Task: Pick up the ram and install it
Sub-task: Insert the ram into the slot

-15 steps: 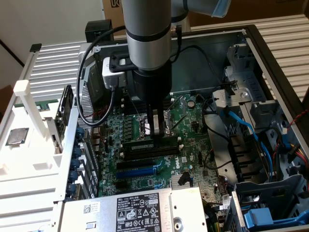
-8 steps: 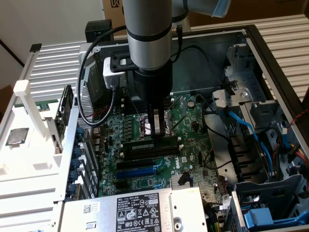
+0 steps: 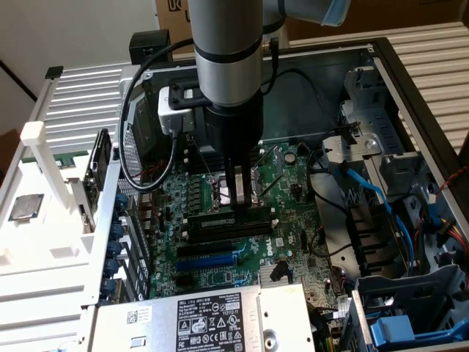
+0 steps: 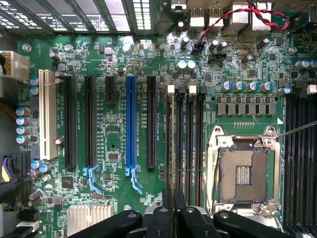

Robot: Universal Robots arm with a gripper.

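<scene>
One gripper [image 3: 236, 196] stands over the motherboard [image 3: 286, 183], fingers nearly together, pinching the top edge of the ram [image 3: 220, 218]. The ram stands on edge directly beneath them, along the black memory slots [image 3: 227, 233].

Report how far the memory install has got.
Done: the memory stick looks picked up, pinched edge-on between the closed fingers. In hand: it hangs lengthwise, low over the black memory slots beside the bare processor socket. Left: seating it. From these views it does not look pressed down into a slot, though I cannot be sure.
</scene>
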